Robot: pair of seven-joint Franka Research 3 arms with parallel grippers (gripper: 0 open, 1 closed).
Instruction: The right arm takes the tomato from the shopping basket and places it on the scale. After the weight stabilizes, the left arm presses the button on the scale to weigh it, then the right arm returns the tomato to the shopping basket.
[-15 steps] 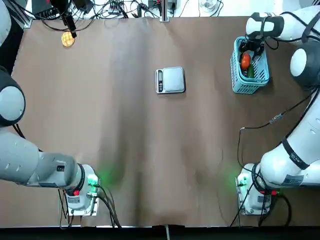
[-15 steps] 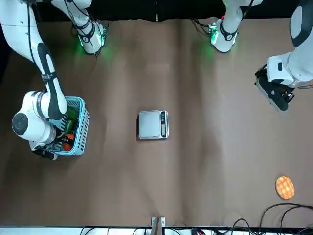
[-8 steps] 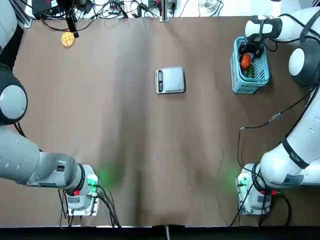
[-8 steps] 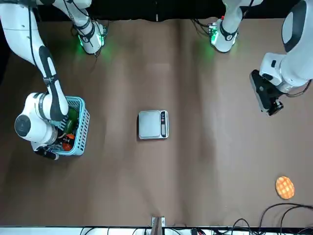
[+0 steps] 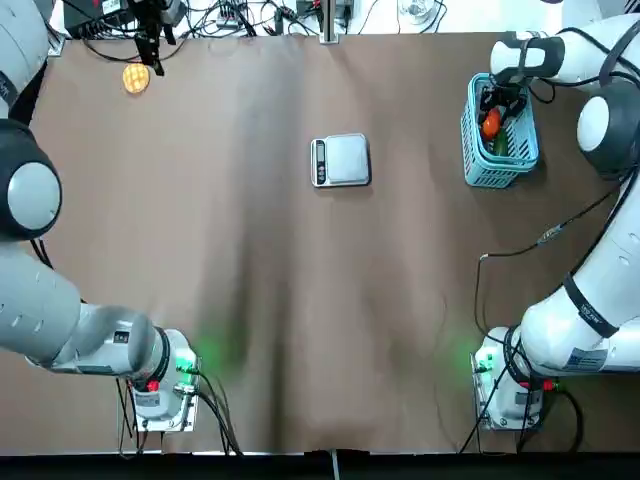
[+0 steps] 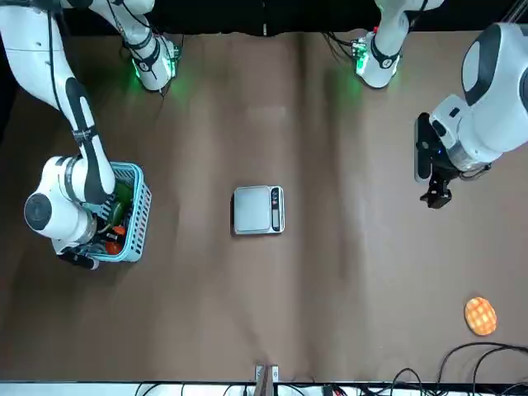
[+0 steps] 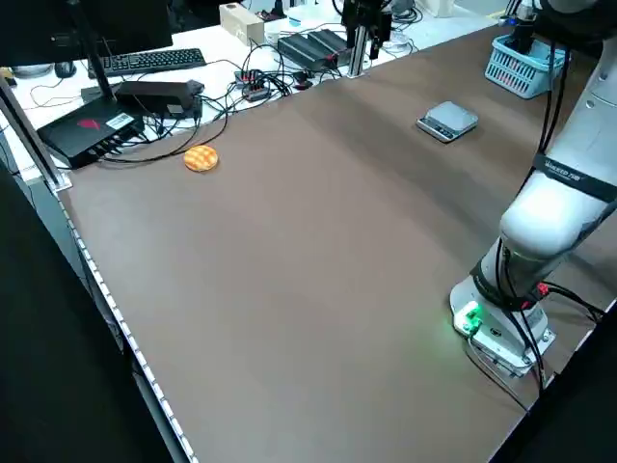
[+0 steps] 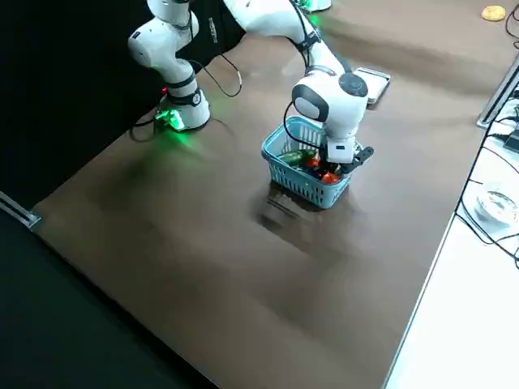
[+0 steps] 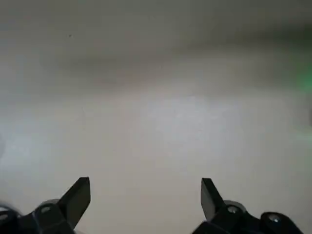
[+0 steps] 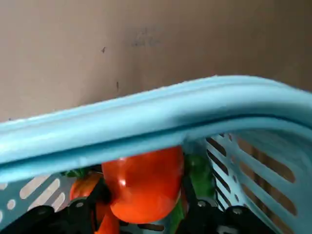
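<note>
Right jaws (image 10: 145,194) grip tomato (image 10: 144,183) in basket (image 5: 488,177), two o'clock from overhead; low lift could snag rim (image 10: 146,114), dropping fruit. Left jaws (image 9: 146,190) open, eleven o'clock.

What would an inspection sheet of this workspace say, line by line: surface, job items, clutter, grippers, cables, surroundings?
Surface: brown table; spills, nothing seen.
Scale: near the middle, plate bare.
Basket: light-blue, on the robot's right.
Tomato: red, inside the basket, between the right gripper's fingers.
Clutter: orange waffle-like disc near the far edge; green vegetable in the basket.
Right gripper: down in the basket; whether it grips is unclear.
Left gripper: open, above the table on the robot's left.
Cables: black, along both arms; a tangle beyond the far edge.
Surroundings: keyboard and monitor; people, nothing seen.
</note>
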